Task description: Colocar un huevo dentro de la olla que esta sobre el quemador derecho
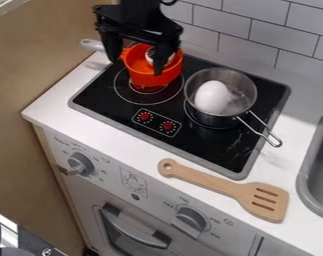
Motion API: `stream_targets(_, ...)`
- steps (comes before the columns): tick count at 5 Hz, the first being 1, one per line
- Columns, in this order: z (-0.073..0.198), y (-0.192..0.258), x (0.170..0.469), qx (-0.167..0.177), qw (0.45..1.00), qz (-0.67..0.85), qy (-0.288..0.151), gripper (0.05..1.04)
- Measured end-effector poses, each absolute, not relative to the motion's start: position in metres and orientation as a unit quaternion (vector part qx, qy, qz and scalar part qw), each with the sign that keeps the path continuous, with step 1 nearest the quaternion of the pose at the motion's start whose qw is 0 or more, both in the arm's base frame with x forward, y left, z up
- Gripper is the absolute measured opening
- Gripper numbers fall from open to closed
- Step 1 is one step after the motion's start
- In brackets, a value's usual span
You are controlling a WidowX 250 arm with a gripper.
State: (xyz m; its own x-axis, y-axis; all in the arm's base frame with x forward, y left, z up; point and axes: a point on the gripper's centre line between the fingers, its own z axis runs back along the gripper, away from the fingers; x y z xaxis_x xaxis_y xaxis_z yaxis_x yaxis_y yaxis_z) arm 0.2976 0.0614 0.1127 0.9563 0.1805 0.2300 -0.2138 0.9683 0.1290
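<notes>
The black gripper [137, 66] hangs at the upper left over the left burner, its two fingers at the orange pot. A white egg [214, 96] lies inside the metal pot [246, 107], which stands on the right burner with its wire handle pointing to the lower right. The gripper is to the left of the egg and does not touch it.
On the left burner stands an orange pot [151, 79] with a silvery item [150, 56] in it. A grey handle [91, 45] sticks out behind. A wooden spatula [220, 186] lies along the counter's front; a grey sink [310, 175] is at right.
</notes>
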Motion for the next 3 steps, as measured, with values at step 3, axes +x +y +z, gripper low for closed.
stream_targets(3, 0.108, 0.1, 0.281, 0.092, 0.987, 0.066, -0.112, 0.999)
